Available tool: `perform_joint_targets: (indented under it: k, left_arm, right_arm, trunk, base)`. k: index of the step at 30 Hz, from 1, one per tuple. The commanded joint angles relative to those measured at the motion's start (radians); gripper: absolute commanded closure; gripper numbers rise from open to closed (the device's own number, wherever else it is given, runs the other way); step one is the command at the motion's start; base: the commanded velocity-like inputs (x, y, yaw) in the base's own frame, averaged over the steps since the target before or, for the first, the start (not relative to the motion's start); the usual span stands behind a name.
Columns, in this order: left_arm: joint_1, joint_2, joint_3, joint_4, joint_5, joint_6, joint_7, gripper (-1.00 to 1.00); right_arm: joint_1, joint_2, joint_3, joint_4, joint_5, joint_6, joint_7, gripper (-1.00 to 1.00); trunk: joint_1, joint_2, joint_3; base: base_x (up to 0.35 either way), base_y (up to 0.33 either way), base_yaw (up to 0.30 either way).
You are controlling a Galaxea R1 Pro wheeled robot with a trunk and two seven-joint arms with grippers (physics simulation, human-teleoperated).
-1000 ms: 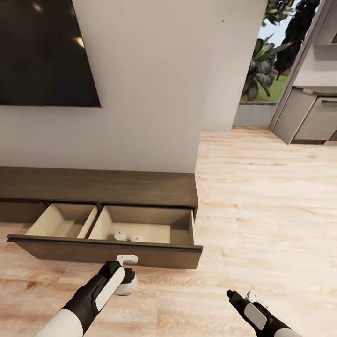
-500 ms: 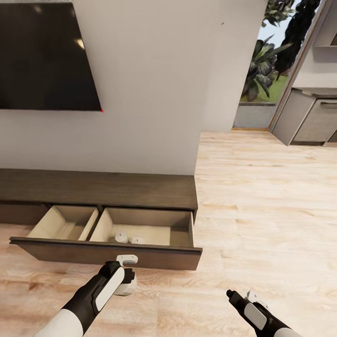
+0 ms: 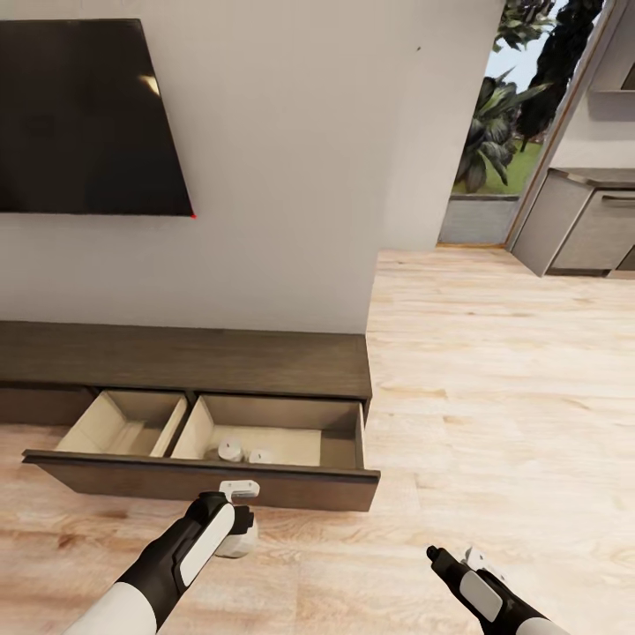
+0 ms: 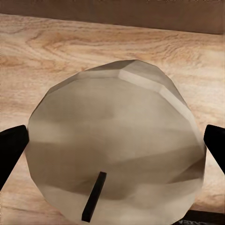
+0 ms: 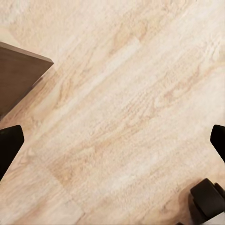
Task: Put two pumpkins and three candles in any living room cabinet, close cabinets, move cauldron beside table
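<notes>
1. Long dark brown cabinet [image 3: 220, 357] under the black TV [image 3: 84, 119], against the pale wall; its wide drawer [image 3: 203, 481] pulled out over the light plank floor [image 3: 494, 370].
2. Drawer divided in two tan compartments: nothing visible in the left one, two cream-white candles [image 3: 231, 451] in the right one, standing just beside each other near the front wall.
3. Left claw [image 3: 236, 529] low in front of the drawer front, clenched on a third cream candle [image 4: 115, 145]; in the left wrist view a black fingertip [image 4: 11, 150] pressed at each side of the pale faceted body, with a short dark wick [image 4: 93, 196] on its top face.
4. Held candle above the floor, just outside the drawer, not yet inside any compartment.
5. Right claw [image 3: 459, 557] low at the right side, well apart from the cabinet; in the right wrist view, fingertips [image 5: 9, 145] far apart at both edges, released, with bare floor between them and one dark corner of the drawer beside.
6. Beyond the wall end, an opening with green plants [image 3: 498, 123] and grey kitchen cabinets [image 3: 586, 220] at the far right.
</notes>
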Motion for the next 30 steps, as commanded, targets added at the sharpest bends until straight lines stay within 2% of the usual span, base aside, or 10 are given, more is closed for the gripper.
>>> perform_joint_targets:
  k: [1,5,9,11,13,16,20,24,30]
  left_arm:
    - [-0.001,0.001,-0.005,-0.001,0.01,0.001,0.011,1.0]
    - [-0.001,-0.001,-0.005,-0.006,0.011,0.002,0.012,1.0]
    - [-0.001,-0.014,0.0,-0.014,0.012,0.004,0.016,1.0]
    - [-0.01,-0.046,0.002,-0.018,0.011,0.01,0.019,1.0]
    - [-0.048,-0.074,0.017,-0.017,0.011,0.022,0.02,1.0]
    - [-0.087,-0.098,0.031,-0.016,0.012,0.056,0.022,1.0]
    - [-0.123,-0.125,0.037,-0.001,0.017,0.073,0.026,1.0]
    - [-0.129,-0.128,0.043,0.02,0.018,0.069,0.036,1.0]
    - [-0.13,-0.129,0.043,0.045,0.013,0.063,0.042,1.0]
  right_arm:
    - [0.0,-0.001,0.009,-0.003,-0.006,0.004,-0.008,-1.0]
    - [0.0,-0.001,0.01,-0.004,-0.005,0.001,-0.01,-1.0]
    - [0.0,-0.001,0.013,-0.012,-0.004,0.007,-0.022,-1.0]
    - [0.0,-0.004,0.036,-0.014,-0.006,0.041,-0.039,-1.0]
    - [-0.002,-0.009,0.062,-0.04,-0.007,0.125,-0.08,-1.0]
    - [-0.005,-0.013,0.074,-0.172,-0.007,0.209,-0.166,-1.0]
    - [-0.007,-0.009,0.086,-0.259,0.006,0.247,-0.221,-1.0]
    - [-0.006,-0.007,0.12,-0.275,0.078,0.248,-0.235,-1.0]
    - [-0.006,-0.005,0.13,-0.276,0.1,0.225,-0.235,-1.0]
  trunk:
    - [-0.004,0.007,0.002]
    - [-0.019,0.035,0.015]
    - [-0.035,0.063,0.027]
    - [-0.042,0.077,0.034]
    - [-0.05,0.091,0.04]
    - [-0.061,0.112,0.049]
    - [-0.073,0.133,0.059]
    - [-0.073,0.133,0.059]
    - [-0.073,0.133,0.059]
  base:
    - [0.0,0.0,0.0]
    - [0.0,0.0,0.0]
    - [0.0,0.0,0.0]
    - [0.0,0.0,0.0]
    - [0.0,0.0,0.0]
    - [0.0,0.0,0.0]
    - [0.0,0.0,0.0]
    - [0.0,0.0,0.0]
    - [0.1,-0.033,0.0]
